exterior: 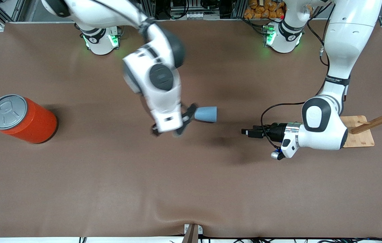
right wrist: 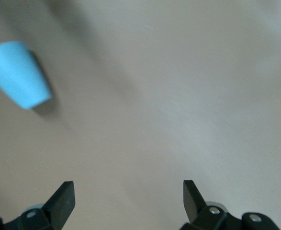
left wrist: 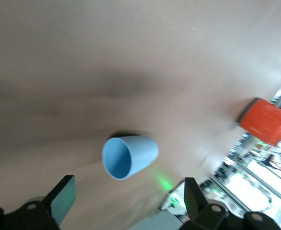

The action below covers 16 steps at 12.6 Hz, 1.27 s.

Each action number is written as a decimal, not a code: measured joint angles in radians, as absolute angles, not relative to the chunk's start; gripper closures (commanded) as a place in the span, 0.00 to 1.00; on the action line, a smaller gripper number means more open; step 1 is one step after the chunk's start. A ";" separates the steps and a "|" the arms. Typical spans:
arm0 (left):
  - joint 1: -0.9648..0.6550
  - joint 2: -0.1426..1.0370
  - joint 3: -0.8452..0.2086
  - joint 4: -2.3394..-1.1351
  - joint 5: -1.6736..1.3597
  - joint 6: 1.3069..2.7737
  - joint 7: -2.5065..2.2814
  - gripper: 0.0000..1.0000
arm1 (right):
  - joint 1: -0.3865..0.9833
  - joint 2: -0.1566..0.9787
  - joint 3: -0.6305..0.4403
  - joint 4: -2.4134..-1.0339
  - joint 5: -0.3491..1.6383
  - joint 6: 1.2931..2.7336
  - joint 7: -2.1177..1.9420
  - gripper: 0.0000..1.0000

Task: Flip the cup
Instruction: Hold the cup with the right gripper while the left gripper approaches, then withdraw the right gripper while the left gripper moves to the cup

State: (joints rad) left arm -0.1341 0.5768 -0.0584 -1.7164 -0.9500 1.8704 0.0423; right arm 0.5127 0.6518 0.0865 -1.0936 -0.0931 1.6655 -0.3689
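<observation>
The table (exterior: pixel 110 189) lies bare nearest the camera. My right gripper (exterior: pixel 177 123) hangs over its middle on an arm bent down steeply from the base, fingers spread wide and holding nothing. The cup (exterior: pixel 206 114) lies on its side on the table just beside it, rim toward my left arm's end. My left gripper (exterior: pixel 248 132) points slanting down at that rim, well apart, fingers open and empty, forearm folded back over a wooden rack (exterior: pixel 373 125). An orange can (exterior: pixel 25 118) stands at my right arm's end of the table. No writing is legible.
</observation>
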 measured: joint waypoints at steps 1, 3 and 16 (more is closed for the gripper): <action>-0.135 0.578 -0.059 -1.736 -0.999 1.870 0.080 0.00 | 0.434 0.636 0.124 -1.093 -0.092 1.647 -0.370 0.00; -0.136 0.578 -0.059 -1.782 -1.097 1.871 0.157 0.00 | 0.246 0.603 0.263 -1.093 -0.093 1.611 -0.370 0.00; -0.153 0.578 -0.077 -2.059 -1.482 1.879 0.636 0.00 | -0.016 0.313 0.248 -1.108 -0.085 1.374 0.349 0.00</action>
